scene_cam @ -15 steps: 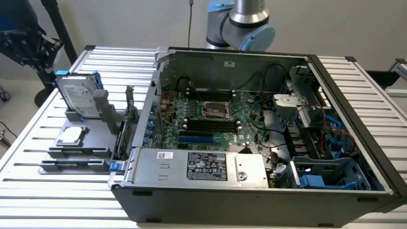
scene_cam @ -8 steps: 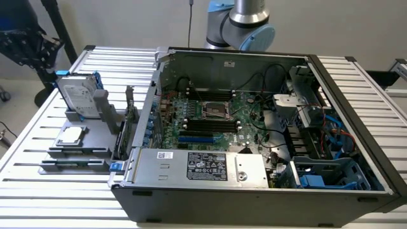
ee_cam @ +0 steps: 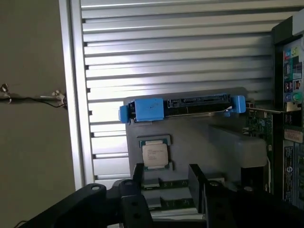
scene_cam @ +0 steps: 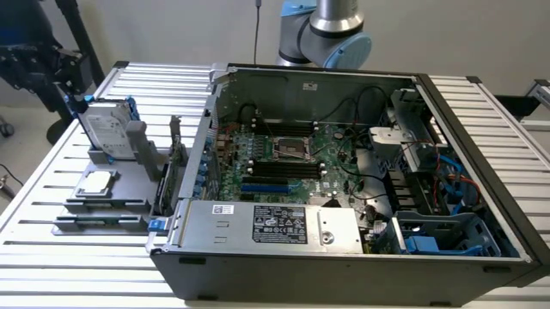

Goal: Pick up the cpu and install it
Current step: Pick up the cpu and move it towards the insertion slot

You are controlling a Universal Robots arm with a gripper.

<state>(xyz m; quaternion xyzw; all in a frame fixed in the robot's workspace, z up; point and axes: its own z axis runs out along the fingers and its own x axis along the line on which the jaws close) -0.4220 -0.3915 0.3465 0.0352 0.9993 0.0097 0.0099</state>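
The cpu is a small square chip with a silver top. It lies flat in a grey holder on the slatted table, at the exterior view's left of the open computer case. In the wrist view the cpu sits just beyond my gripper. The two black fingers stand apart with nothing between them, and they do not touch the chip. The empty socket shows in the middle of the green motherboard. Part of another robot's arm rises behind the case.
A silver hard drive with blue brackets stands upright behind the cpu, seen end-on as. Memory sticks lie in the holder's front slots. A grey power supply lines the case's near wall. The table edge drops to the floor.
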